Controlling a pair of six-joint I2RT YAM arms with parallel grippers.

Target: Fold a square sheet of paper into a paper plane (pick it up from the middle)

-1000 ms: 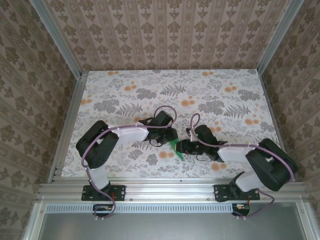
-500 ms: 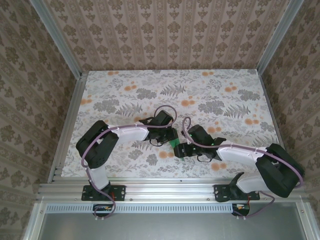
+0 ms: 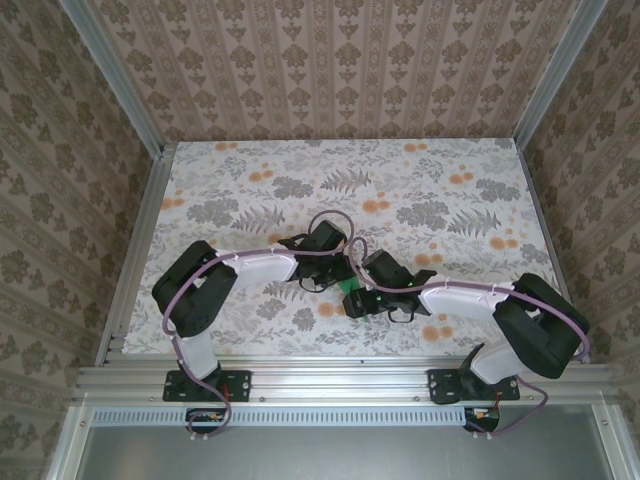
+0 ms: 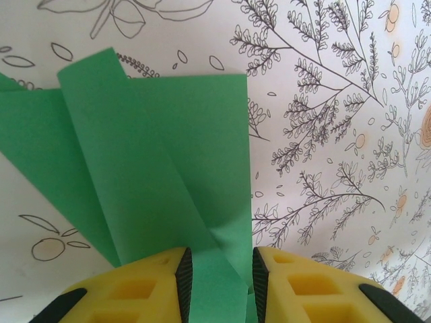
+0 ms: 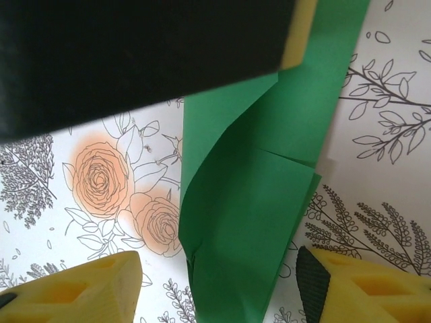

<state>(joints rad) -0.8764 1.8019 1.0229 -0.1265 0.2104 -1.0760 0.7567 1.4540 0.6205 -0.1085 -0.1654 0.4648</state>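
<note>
Left wrist view: the left pincer [image 4: 219,279] stands part open over the square sheet of paper [image 4: 168,155], its yellow pads apart. The sheet is already creased into overlapping green flaps that fan out over the floral tabletop [image 4: 337,134]. Right wrist view: the right pincer [image 5: 219,269] stands spread, one finger on either side of the folded sheet and, as far as can be told, not touching it. The dark body of the left pincer hangs close above. Top external view: both arms meet near the middle of the tabletop, towards its near edge, with a little green showing between them. Judgement: a fold is being set and the task is only part done. To do it well, the left should hold the layers from slipping while the right closes squarely across the crease, edges aligned first. A skewed bite risks a crooked fold or a tear.
</note>
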